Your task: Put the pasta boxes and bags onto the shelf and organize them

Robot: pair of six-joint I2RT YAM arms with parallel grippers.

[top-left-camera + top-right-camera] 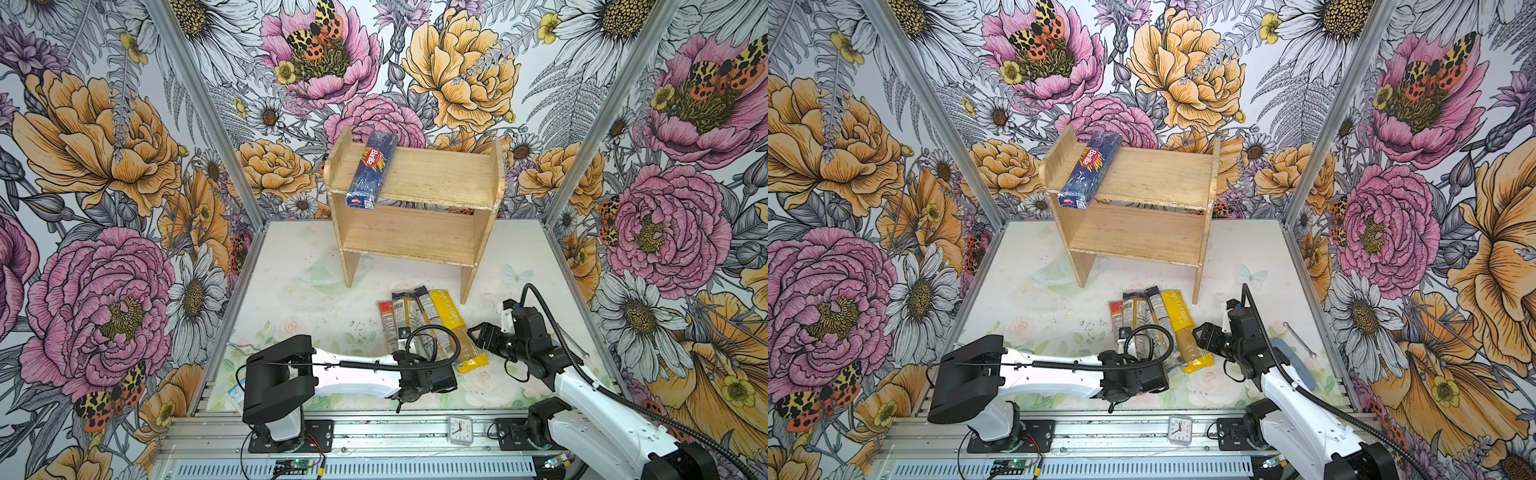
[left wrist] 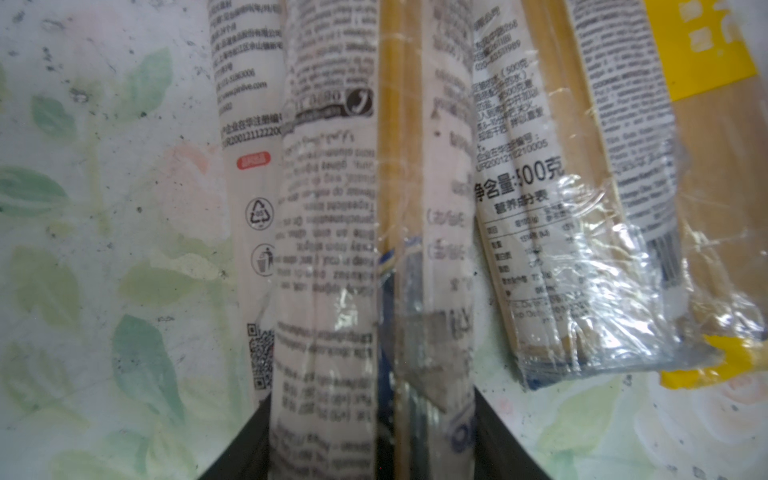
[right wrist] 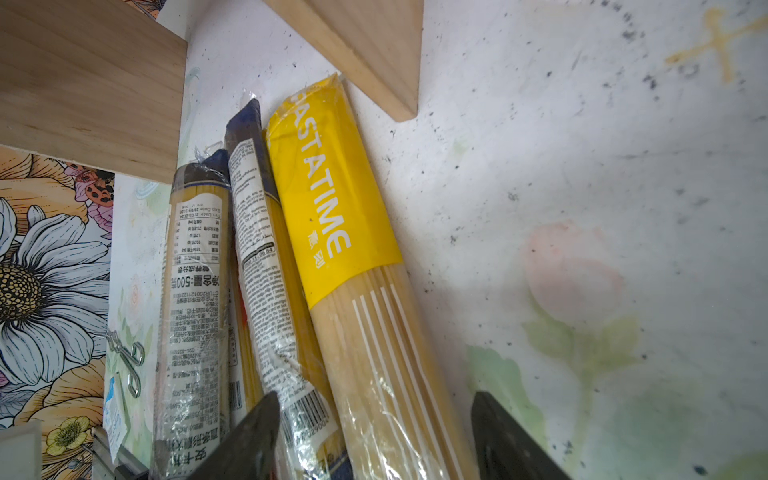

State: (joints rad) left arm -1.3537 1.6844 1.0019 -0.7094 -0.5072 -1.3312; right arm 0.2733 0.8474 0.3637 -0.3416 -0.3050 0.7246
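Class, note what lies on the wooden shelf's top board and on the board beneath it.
On the shelf, one dark blue Barilla pack lies at the top board's left, overhanging the front edge. The lower board's visible part holds nothing; its back is hidden under the top board.

Left arm [image 1: 353, 380]: glossy white moulded link shell between matte black joints. Large boxy black joint housing [image 1: 274, 374] at one end, compact black wrist block at the other. Thin black coiled hose [image 1: 365, 364] runs along the shell and loops by the wrist. Flat black base plate [image 1: 322, 432]; thin red and black leads [image 1: 316, 452] beside it. Right arm [image 1: 582, 395]: same white shell, black joints, thicker ribbed black conduit [image 1: 524, 293]. Right gripper [image 1: 474, 338]: matte black, angular fingers.
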